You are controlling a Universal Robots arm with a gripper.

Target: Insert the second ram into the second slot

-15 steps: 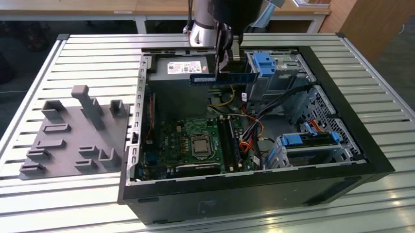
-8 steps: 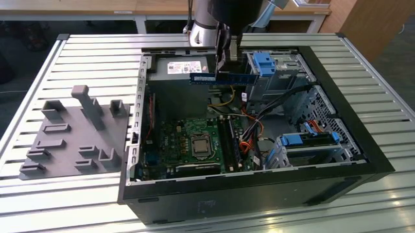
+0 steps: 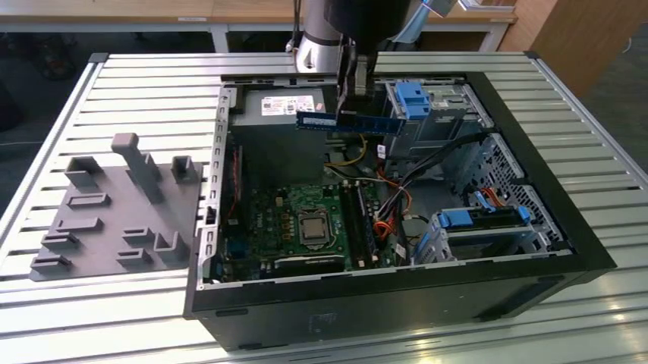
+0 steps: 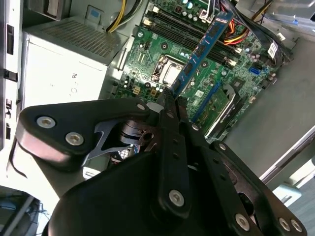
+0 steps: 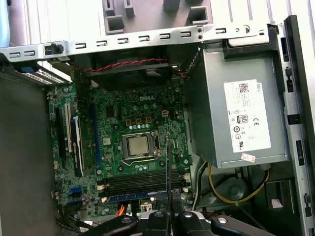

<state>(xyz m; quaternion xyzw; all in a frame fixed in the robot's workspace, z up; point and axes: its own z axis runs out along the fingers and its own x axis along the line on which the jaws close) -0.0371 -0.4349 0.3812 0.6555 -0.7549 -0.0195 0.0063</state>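
The gripper (image 3: pixel 351 111) is clenched on the second ram (image 3: pixel 381 123), pinching the blue stick near its middle so it pokes out on both sides. In the exterior view the stick runs roughly 9 to 3 o'clock, with the 3 o'clock end a touch lower. It's hanging in the air over the open computer case (image 3: pixel 354 318), not in any slot. It sits at about 12 o'clock from the motherboard (image 3: pixel 288 216) and just in front of the power supply (image 3: pixel 275 106).

In the second wrist view the gripper (image 4: pixel 171 101) has the second ram (image 4: pixel 204 49) sticking straight out from its tips, dark chips along the face, with the board well below it. In the first wrist view the fingers (image 5: pixel 158 221) are pressed together. The second ram (image 5: pixel 169 167) shows edge-on there as a thin blue line crossing over the memory slots (image 5: pixel 142 183), next to the CPU socket (image 5: pixel 138 146). One of those slots looks like it already has a blue strip (image 5: pixel 133 196) in it.

Moving outward in the exterior view, a blue drive caddy (image 3: pixel 415 98) sits just beside the stick's 3 o'clock end. Another blue caddy (image 3: pixel 484 218) is down in the case's 4 o'clock corner. The case stands on a slatted metal table (image 3: pixel 152 83). A gray fixture plate (image 3: pixel 106 235) with upright blocks lies at 9 o'clock from the case, just beside it.
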